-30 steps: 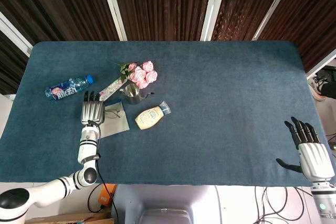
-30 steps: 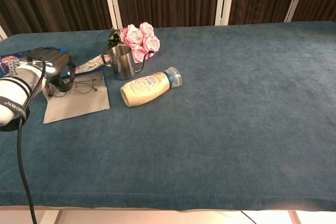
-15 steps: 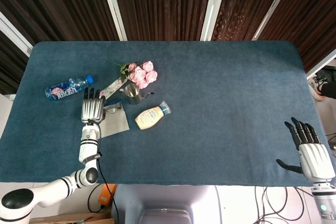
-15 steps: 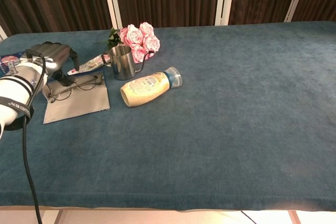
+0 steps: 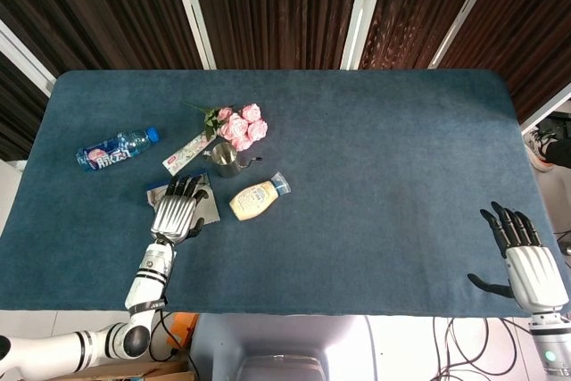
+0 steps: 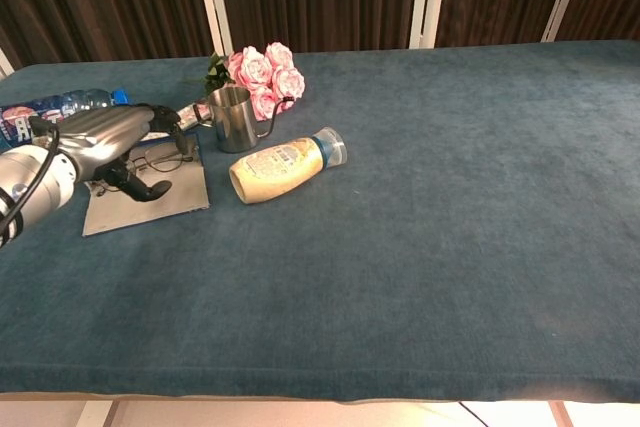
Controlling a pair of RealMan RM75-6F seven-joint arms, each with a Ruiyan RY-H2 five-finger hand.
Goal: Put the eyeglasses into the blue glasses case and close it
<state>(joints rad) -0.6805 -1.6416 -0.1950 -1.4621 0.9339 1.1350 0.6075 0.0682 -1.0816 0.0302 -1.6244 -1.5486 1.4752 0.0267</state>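
Now the left hand (image 5: 177,211) sits over the grey cloth (image 6: 150,202) at about eight o'clock from the steel cup (image 5: 223,158). Half a second ago it hung at the cloth's far left edge with its fingers pointing up the table; it has since swung toward the centre of the cloth and turned, so that in the chest view its fingers (image 6: 165,119) reach toward the cup. They are spread, and I see nothing pinched between them.

The eyeglasses (image 6: 165,160) lie on the cloth just under and beyond the palm, partly hidden by it, and look to be in the same place as before. Whether the hand touches them I cannot tell.

A blue edge (image 5: 159,187) shows at the cloth's ten o'clock corner; this may be the glasses case, though too little shows to be sure.

The right hand (image 5: 531,260) rests spread and empty at the table's far four o'clock corner, shifted only slightly, well apart from everything.

So the hand looks to be moving off: it is opening and leaving the glasses on the cloth, and no grasp is made.
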